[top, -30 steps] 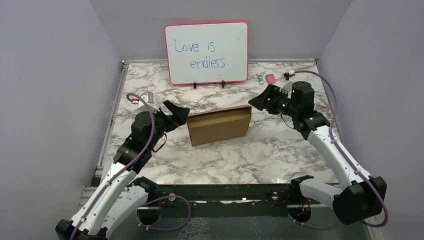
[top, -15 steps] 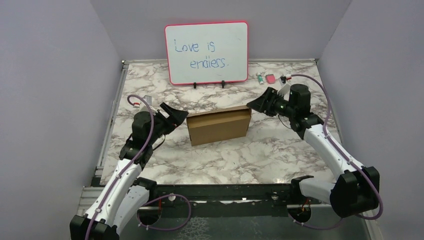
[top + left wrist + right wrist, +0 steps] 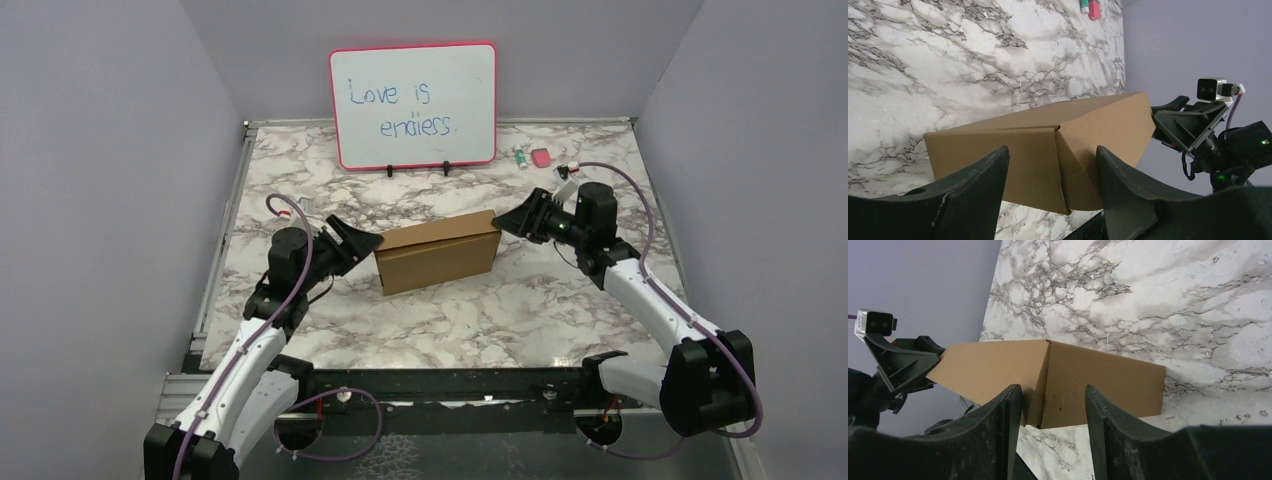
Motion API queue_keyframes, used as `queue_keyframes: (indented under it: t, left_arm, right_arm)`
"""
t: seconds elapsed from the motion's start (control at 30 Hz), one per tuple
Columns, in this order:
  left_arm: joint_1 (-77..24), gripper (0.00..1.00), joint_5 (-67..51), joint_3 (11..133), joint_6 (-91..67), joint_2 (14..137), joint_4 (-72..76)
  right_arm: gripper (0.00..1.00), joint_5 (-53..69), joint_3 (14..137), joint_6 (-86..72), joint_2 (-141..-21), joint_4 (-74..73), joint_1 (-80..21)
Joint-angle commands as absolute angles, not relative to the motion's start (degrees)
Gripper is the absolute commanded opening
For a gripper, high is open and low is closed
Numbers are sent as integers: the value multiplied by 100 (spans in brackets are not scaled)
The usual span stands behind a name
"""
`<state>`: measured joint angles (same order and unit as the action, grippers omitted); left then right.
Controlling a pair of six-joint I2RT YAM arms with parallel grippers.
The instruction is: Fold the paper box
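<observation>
The paper box (image 3: 438,251) is a nearly closed brown cardboard mailer standing on the marble table, middle of the top view. My left gripper (image 3: 366,241) is open at the box's left end, its tips close to that end. My right gripper (image 3: 503,222) is open at the box's upper right corner, its tips close to it. In the left wrist view the box (image 3: 1048,150) fills the gap between the open fingers (image 3: 983,175). In the right wrist view the box (image 3: 1063,380) lies just beyond the open fingers (image 3: 1098,405). Neither gripper holds anything.
A pink-framed whiteboard (image 3: 413,105) stands at the back. A small green and a pink object (image 3: 533,157) lie at the back right. Grey walls close in both sides.
Both grippers have moved in toward the box ends and lowered. The right gripper has stayed at the box's upper right corner. The box has not moved.
</observation>
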<state>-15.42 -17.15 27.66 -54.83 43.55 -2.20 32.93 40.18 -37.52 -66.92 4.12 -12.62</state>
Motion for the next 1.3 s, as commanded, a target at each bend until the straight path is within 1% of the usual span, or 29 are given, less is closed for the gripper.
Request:
queue_keyframes:
  t: [0.0,0.17,0.33,0.4,0.5,0.67,0.77,0.83,1.03,1.13,1.27]
  left_arm:
    - [-1521,64,-2021,2576,-5323,4298,-355]
    - [-1516,60,-2013,2272,-5261,4176,-469]
    - [-1525,53,-1908,1931,-5201,4043,-579]
    - [-1525,48,-1881,1771,-5236,4058,-502]
    - [-1520,40,-1933,1423,-5452,4183,22]
    - [-1521,26,-2072,1274,-5753,4933,1292]
    - [-1513,22,-2367,1450,-5818,5603,1845]
    - [-1506,19,-2513,1654,-5697,5960,1880]
    - [-1470,18,-2410,1776,-5605,6037,1845]
    - [-1445,22,-2349,1635,-5712,5880,1825]
    - [-1391,25,-2300,1579,-5857,5463,1783]
  right_arm:
    - [52,3448,3699,-3595,-6775,246,-1274]
    - [50,3341,3459,-3566,-6794,326,-1266]
    - [48,3276,3136,-3455,-6798,467,-1270]
    - [47,3372,2996,-3487,-6830,639,-1272]
    - [45,3500,2873,-3549,-6942,830,-1273]
    - [42,3578,2843,-3577,-7017,903,-1268]
    - [41,3575,2847,-3606,-6995,952,-1273]
    - [41,3655,2868,-3619,-6994,991,-1274]
    - [41,3778,2886,-3595,-6937,992,-1275]
    - [41,3754,2904,-3611,-6843,950,-1274]
    - [41,3807,2969,-3668,-6784,960,-1270]
